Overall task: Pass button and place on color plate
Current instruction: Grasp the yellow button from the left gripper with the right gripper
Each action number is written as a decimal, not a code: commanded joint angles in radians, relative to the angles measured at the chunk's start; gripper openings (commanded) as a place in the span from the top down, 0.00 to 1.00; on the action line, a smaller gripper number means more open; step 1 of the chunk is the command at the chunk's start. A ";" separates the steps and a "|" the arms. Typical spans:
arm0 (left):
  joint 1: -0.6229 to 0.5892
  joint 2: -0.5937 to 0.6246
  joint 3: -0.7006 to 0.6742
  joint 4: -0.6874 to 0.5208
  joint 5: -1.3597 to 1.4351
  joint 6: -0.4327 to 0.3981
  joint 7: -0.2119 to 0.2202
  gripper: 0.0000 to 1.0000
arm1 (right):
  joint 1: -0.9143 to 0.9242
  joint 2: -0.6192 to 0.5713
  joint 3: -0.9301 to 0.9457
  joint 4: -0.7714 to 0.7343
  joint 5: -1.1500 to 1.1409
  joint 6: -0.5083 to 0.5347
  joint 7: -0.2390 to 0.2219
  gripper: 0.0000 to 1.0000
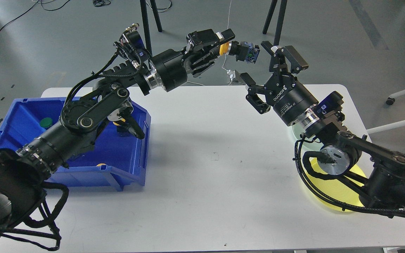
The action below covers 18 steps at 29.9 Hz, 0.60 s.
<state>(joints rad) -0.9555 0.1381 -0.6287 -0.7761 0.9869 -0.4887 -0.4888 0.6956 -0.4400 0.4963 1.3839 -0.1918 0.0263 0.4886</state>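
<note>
left gripper (220, 44) clamps yellow button (239, 49) | right gripper (264, 68) jaws spread, empty | handoff: center button between fingers before closing

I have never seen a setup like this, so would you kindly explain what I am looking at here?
This is one picture taken from a humanoid robot's own head, looking down at a white table. The two black limbs are its arms. The left tool is raised and shut on a yellow button with a black body. The right tool hangs open just beside it, apparently ready to receive it. A blue bin on the left holds more buttons; a yellow plate lies on the right, beneath the right arm.
</note>
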 commanded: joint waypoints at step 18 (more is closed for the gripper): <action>0.000 0.000 0.007 0.000 0.003 0.000 0.000 0.70 | 0.016 0.000 0.018 0.000 0.000 -0.014 0.000 0.23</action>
<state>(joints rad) -0.9558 0.1380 -0.6215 -0.7761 0.9894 -0.4887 -0.4888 0.7091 -0.4399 0.5140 1.3826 -0.1919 0.0123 0.4886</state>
